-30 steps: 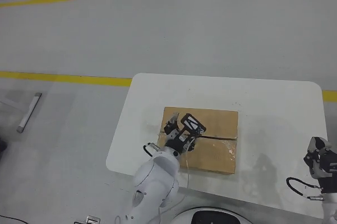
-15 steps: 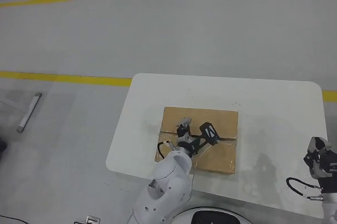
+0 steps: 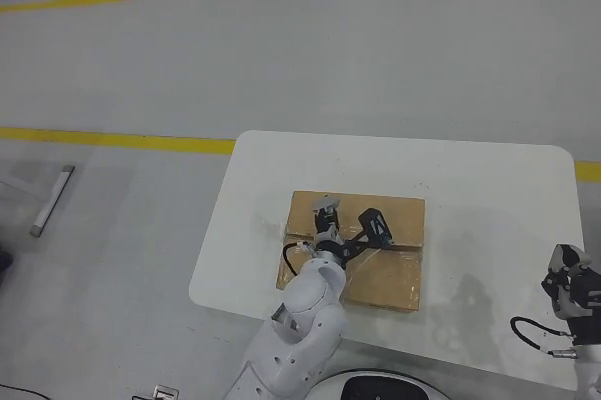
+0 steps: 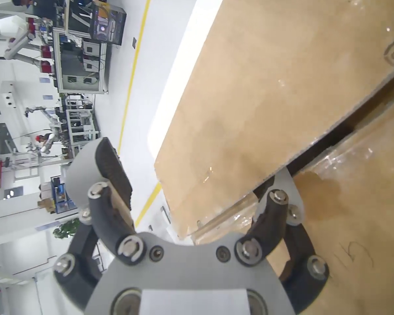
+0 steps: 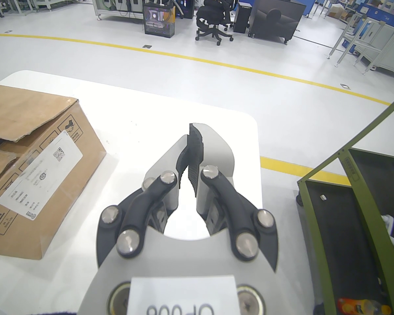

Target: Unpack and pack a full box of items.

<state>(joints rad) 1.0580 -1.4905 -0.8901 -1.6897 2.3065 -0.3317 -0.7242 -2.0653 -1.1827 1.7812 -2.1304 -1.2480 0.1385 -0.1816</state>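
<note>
Resting near the middle of the white desk (image 3: 480, 175), the cardboard box (image 3: 395, 212) had its top flaps parted by a dark gap. The left tool (image 3: 348, 216) hung over the box top with its fingers spread wide. One finger (image 4: 285, 183) was tucked into that gap under a flap's edge, and the other finger (image 4: 113, 165) was clear of the cardboard. The right tool (image 5: 190, 152) was closed on nothing, pads meeting, near the desk's right edge and well apart from the box.
</note>
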